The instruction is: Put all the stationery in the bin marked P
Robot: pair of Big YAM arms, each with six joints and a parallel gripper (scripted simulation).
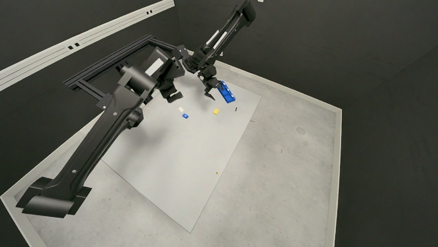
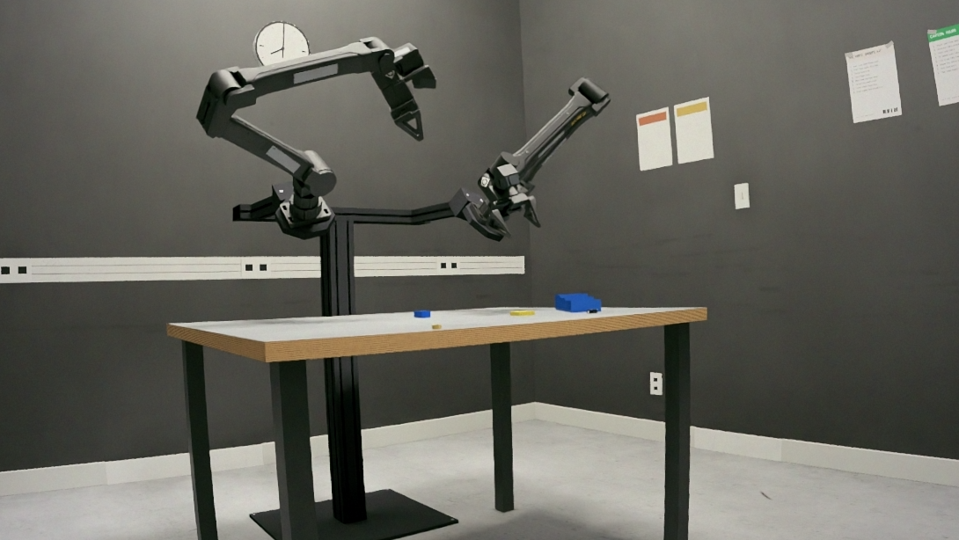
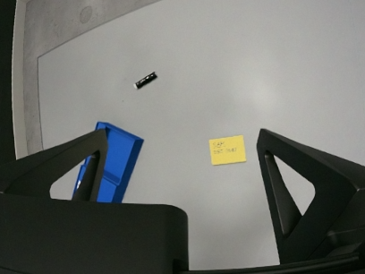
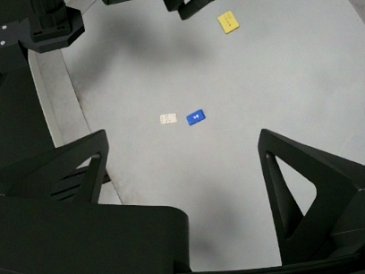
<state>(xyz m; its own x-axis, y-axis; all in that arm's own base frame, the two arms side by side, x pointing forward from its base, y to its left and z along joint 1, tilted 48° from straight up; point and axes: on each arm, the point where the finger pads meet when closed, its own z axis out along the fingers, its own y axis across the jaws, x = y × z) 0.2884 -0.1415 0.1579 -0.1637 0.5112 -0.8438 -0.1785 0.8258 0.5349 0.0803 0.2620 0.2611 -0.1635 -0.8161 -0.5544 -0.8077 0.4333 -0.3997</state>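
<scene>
Two grippers stand spread with nothing between their fingers: the left gripper (image 1: 217,93) (image 2: 523,230) (image 3: 182,136) (image 4: 146,9) above the table (image 1: 171,171) (image 2: 362,330) (image 3: 313,89) near the blue bins (image 1: 227,94) (image 2: 576,302) (image 3: 118,157), the right gripper (image 1: 177,97) (image 2: 428,113) (image 4: 182,137) higher up. The joined bins sit on the table, their long axis running from upper left to lower right in the top view; which one is marked P, I cannot tell. Just beside them lies a short black piece (image 1: 236,109) (image 2: 592,310) (image 3: 146,81), perhaps an eraser or a drive, its pale end pointing lower left in the left wrist view. A squarish yellow note pad (image 1: 215,111) (image 2: 522,312) (image 3: 228,150) (image 4: 228,22) lies flat near the bins. The small blue block (image 1: 185,116) (image 2: 421,313) (image 4: 196,117) tilts its long axis up toward the right in the right wrist view; beside it, apart, the cream domino (image 1: 181,109) (image 4: 168,118) lies nearly crosswise. Well apart, near the table's edge, rests a tiny yellow piece with a dark centre (image 1: 216,173) (image 2: 435,326).
</scene>
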